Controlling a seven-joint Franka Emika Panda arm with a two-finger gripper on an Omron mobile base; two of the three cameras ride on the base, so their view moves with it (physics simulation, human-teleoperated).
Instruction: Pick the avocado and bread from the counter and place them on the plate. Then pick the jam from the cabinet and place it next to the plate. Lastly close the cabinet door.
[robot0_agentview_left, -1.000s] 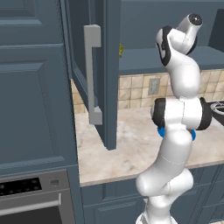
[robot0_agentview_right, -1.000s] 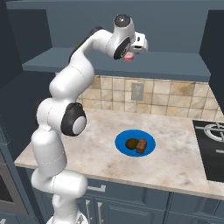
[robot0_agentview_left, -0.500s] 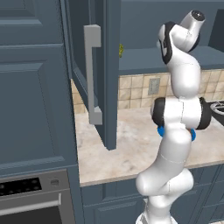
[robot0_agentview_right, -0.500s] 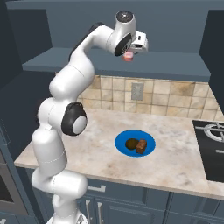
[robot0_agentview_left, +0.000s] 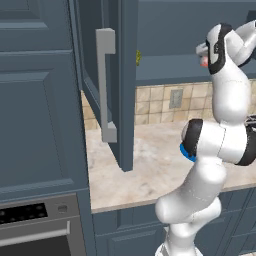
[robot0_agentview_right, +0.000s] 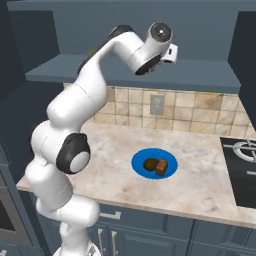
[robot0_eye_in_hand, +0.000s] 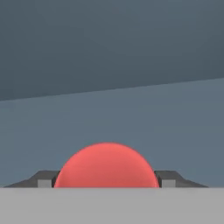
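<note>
Two end effector fingers (robot0_eye_in_hand: 43, 179) clamped around the red jam (robot0_eye_in_hand: 106, 166), avocado (robot0_agentview_right: 149, 164) and bread (robot0_agentview_right: 161, 167) on plate (robot0_agentview_right: 140, 161)

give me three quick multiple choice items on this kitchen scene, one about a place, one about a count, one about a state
1. Where is the bread?
A. on the blue plate
B. on the stovetop
C. inside the cabinet

2. How many food items lie on the plate?
A. none
B. two
C. four

3. What state is the cabinet door in?
A. shut flat
C. swung open
B. taken off and lying on the counter

Key: 1 A, the bread rests on the plate beside the avocado. 2 B, only avocado and bread lie there. 3 C, the door stands out over the counter with its bar handle facing the left base view.
</note>
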